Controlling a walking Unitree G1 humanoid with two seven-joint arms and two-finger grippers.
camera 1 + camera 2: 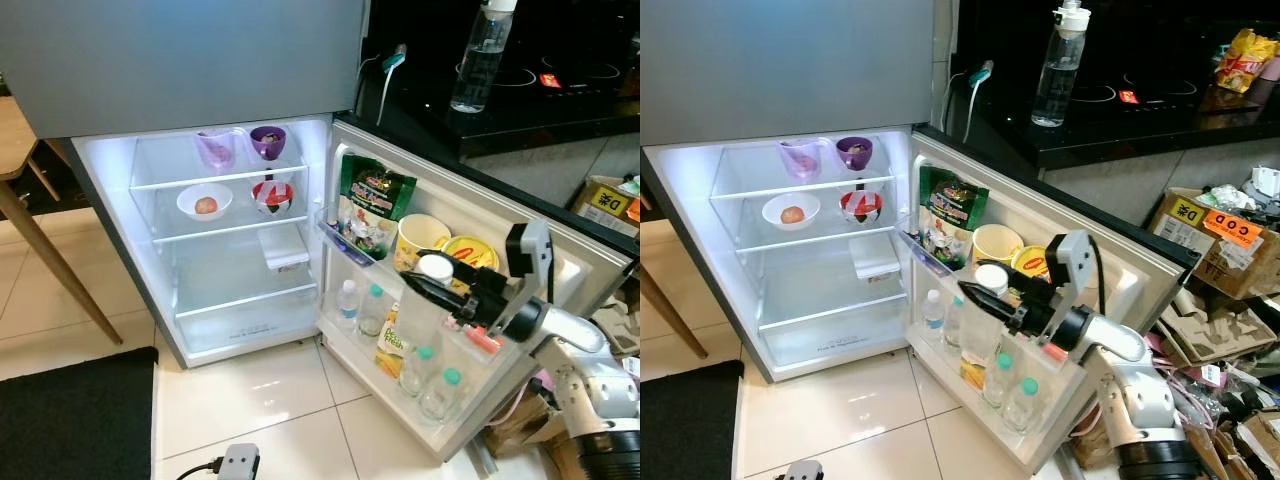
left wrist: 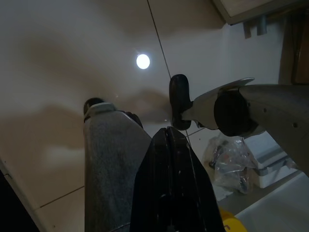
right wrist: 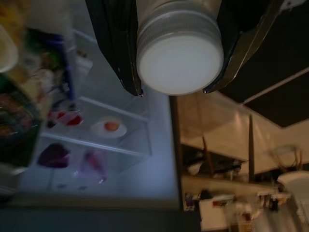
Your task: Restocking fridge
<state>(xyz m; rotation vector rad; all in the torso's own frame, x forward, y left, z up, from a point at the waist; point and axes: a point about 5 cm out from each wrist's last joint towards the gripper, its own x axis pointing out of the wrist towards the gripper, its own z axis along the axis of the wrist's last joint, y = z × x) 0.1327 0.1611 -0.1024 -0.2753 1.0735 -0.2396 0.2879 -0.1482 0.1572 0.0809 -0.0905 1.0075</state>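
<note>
white-capped bottle [image 3: 179, 53] sits clamped between the right claw [image 1: 425, 285] fingers, held over the fridge door [image 1: 560, 262] shelf beside the yellow tub [image 1: 470, 253]. at 10 o'clock from it, bowls [image 1: 205, 202] sit on the lit fridge shelves [image 1: 230, 228]. left claw [image 2: 169, 183] hangs closed above the floor [image 2: 72, 58].

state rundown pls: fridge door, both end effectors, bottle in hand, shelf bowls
Fridge door: open, its racks stocked.
Right end effector: shut on white-capped bottle, at the door rack.
White-capped bottle: capped, held in the end effector.
Left end effector: shut, idle above the floor.
White bowl: upright, holds a small round item.
Purple bowl: upright on the top shelf.
</note>
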